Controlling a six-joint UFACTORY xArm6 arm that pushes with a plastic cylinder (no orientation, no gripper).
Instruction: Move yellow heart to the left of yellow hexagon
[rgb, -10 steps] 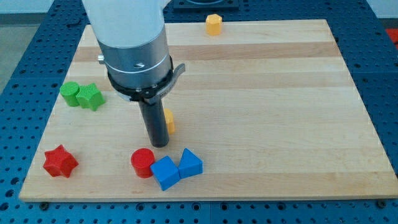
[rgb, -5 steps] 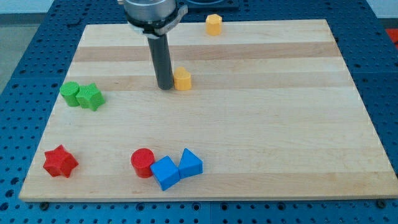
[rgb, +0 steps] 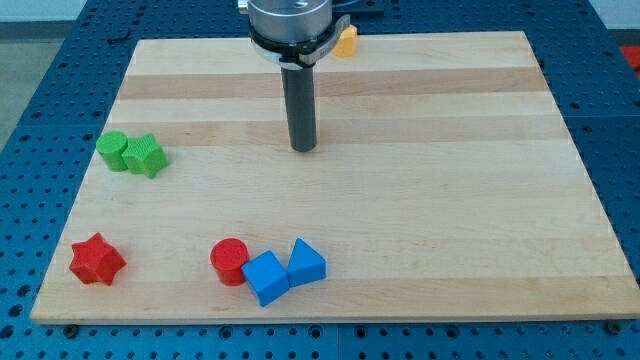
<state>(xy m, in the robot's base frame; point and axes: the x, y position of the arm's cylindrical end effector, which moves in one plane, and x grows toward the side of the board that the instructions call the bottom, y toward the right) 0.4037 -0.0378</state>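
Observation:
My tip (rgb: 303, 148) rests on the wooden board (rgb: 450, 150) a little above its middle. The yellow heart does not show anywhere; it may be hidden behind the rod, which stands where the heart last was. The yellow hexagon (rgb: 348, 42) sits at the board's top edge, up and to the right of my tip, with its left side covered by the arm's flange.
Two green blocks (rgb: 113, 150) (rgb: 146, 156) sit together at the view's left. A red star (rgb: 97, 260) lies at the bottom left. A red cylinder (rgb: 229, 262), a blue cube (rgb: 265, 278) and a blue triangular block (rgb: 305, 263) cluster at the bottom.
My tip moved up the board from near the red cylinder, pushing the yellow heart along, then shifted right over the heart's spot. The heart is no longer visible.

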